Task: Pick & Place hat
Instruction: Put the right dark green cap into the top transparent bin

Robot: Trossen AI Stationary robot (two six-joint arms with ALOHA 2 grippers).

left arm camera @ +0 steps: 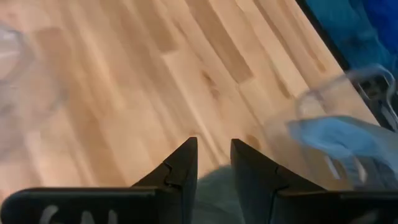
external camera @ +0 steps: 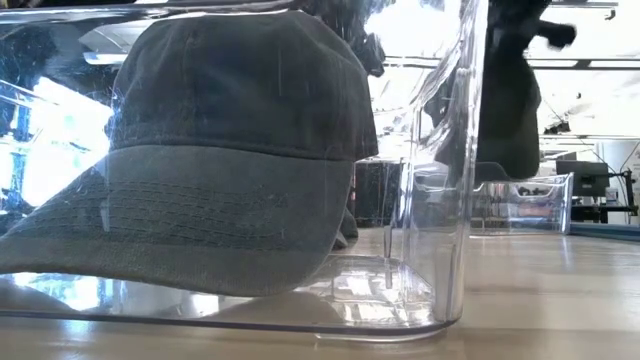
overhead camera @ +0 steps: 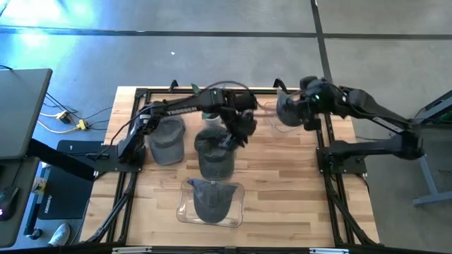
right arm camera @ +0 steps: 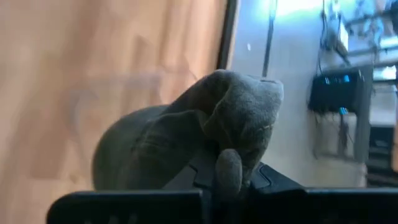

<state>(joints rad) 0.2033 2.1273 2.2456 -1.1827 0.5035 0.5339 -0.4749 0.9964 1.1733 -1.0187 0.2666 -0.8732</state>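
Right gripper [right arm camera: 227,177] at two o'clock over the wooden tabletop [overhead camera: 282,176] — fingers clamped on a dark grey cloth cap [right arm camera: 186,137], lifted. Left gripper [left arm camera: 214,165] central — fingers narrowly parted over another grey cap [overhead camera: 214,154].

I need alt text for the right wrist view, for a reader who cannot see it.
The right pincer is shut on a dark grey hat, its fabric bunched between the fingers. Behind it lies the wooden table, with the floor beyond its edge.

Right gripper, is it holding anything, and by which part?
Yes. The right gripper is shut on a dark grey hat, pinching a fold of its fabric, lifted near the table's far edge.
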